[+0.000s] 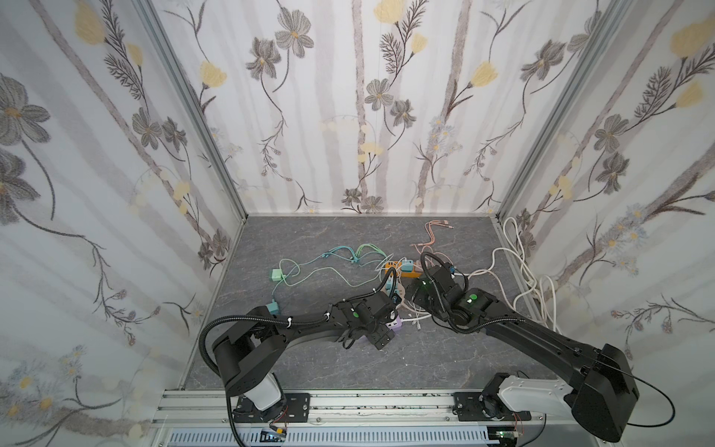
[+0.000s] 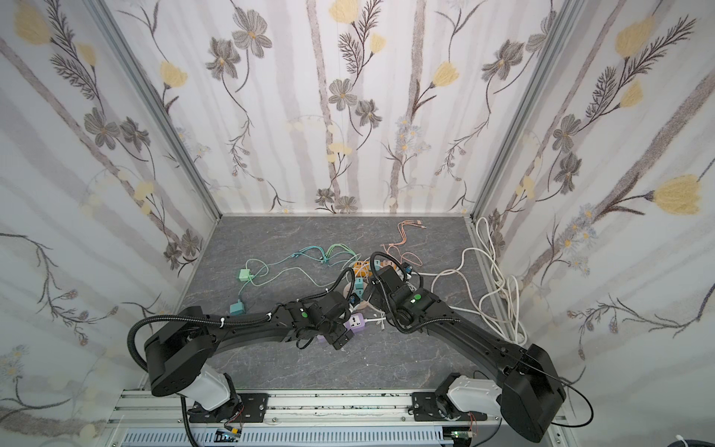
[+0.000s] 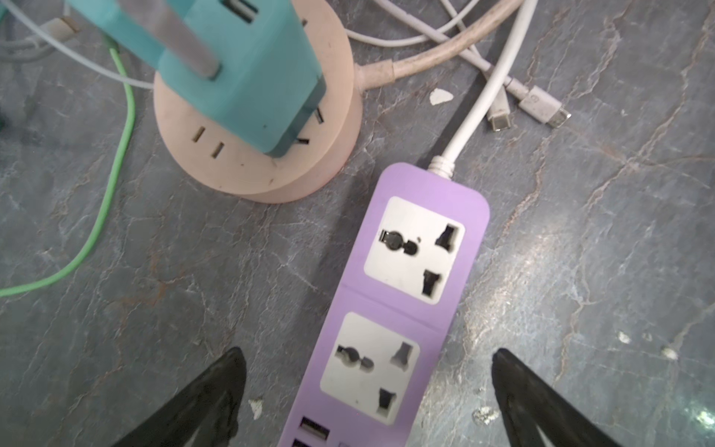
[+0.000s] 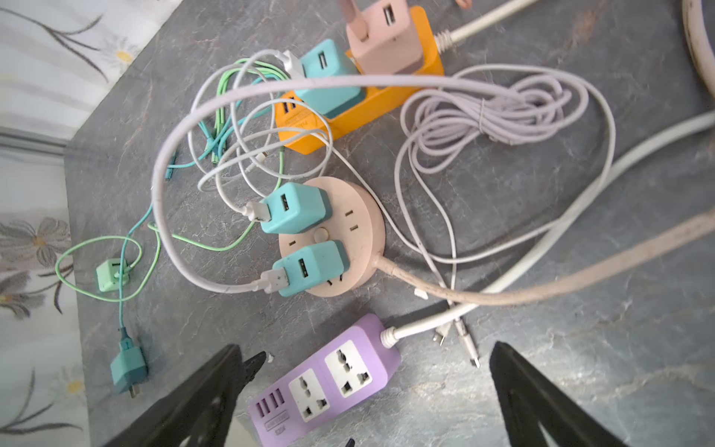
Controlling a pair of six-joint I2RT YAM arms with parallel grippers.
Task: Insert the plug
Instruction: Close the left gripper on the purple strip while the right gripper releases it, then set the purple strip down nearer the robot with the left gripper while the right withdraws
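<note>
A round pink socket hub point(image 4: 360, 220) lies mid-table with two teal plugs seated in it, one point(image 4: 296, 207) toward the orange strip and one point(image 4: 309, 267) toward the purple strip; a white USB cable runs into each. The nearer teal plug point(image 3: 251, 77) shows at the top left of the left wrist view. Beside the hub lies a purple power strip point(image 3: 390, 309) point(image 4: 325, 379) with both sockets bare. My left gripper point(image 3: 367, 350) point(image 1: 381, 336) hangs open astride the purple strip near its USB end. My right gripper point(image 4: 364, 345) point(image 1: 416, 296) is open and holds nothing, higher above the same strip.
An orange strip point(image 4: 371, 108) behind the hub carries a teal plug point(image 4: 329, 77) and a pink plug point(image 4: 381, 38). A loose teal plug point(image 1: 272, 307) and a pale green one point(image 1: 276, 274) lie left. Tangled white cables point(image 1: 537, 286) pile at the right wall; a coiled lilac cable point(image 4: 503, 112) lies near the orange strip.
</note>
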